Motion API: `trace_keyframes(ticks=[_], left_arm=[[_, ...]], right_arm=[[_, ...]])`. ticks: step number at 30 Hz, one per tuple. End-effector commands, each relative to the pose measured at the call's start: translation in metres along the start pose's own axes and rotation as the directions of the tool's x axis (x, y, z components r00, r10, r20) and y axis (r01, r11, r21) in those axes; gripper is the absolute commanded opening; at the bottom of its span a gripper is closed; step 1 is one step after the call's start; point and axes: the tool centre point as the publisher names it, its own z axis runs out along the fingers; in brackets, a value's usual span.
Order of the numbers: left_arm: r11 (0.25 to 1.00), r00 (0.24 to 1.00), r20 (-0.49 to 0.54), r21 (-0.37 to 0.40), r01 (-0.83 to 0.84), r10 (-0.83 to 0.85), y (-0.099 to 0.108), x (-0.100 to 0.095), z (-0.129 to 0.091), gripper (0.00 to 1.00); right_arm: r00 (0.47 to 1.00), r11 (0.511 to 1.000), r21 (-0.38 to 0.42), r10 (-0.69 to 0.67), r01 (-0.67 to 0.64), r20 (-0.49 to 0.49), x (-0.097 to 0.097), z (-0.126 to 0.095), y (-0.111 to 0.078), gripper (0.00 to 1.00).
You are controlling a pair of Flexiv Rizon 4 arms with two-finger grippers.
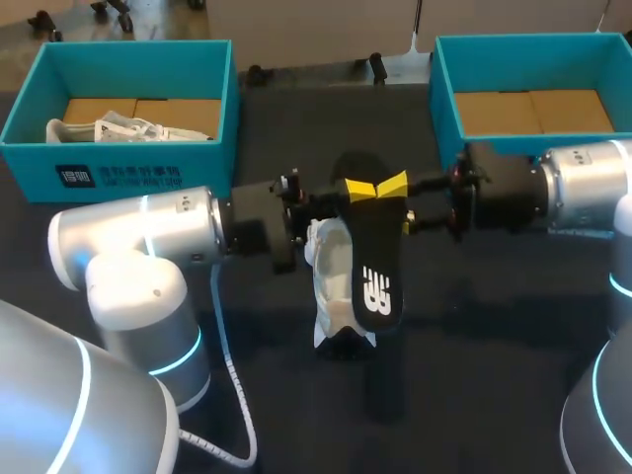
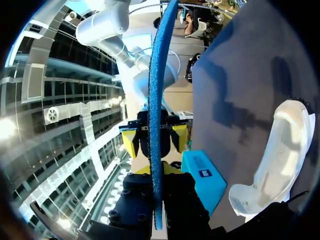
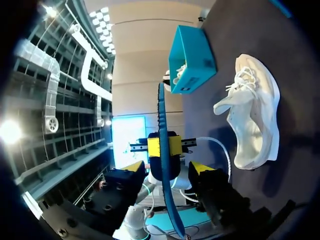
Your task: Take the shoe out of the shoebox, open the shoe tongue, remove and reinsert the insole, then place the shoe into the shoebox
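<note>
A black insole with a white logo hangs upright above the table, its blue edge turned toward both wrist cameras. My left gripper is shut on the insole's upper end, and the insole runs straight out between its fingers. Facing it from the other side, my right gripper is open. Its yellow tips stand apart on either side of the insole without touching it. The white shoe stands upright on the dark table just beneath the insole and also appears in the right wrist view.
A teal shoebox at the back left holds another white shoe. A second teal shoebox at the back right shows only its cardboard floor. A white cable trails across the table beside my left arm.
</note>
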Motion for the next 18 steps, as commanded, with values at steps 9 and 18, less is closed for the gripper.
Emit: trace_keyframes(ticks=[9,18], left_arm=[[0.984,0.982,-0.103,0.067,0.166,-0.159,-0.010,-0.002,-0.024,0.00],[0.949,0.943,-0.153,0.064,0.308,-0.296,-0.015,0.000,-0.034,0.00]], right_arm=[[0.985,0.985,-0.077,-0.145,0.152,0.089,-0.001,-0.036,-0.019,1.00],[0.902,0.919,-0.016,-0.385,0.395,0.197,-0.002,-0.045,-0.021,1.00]])
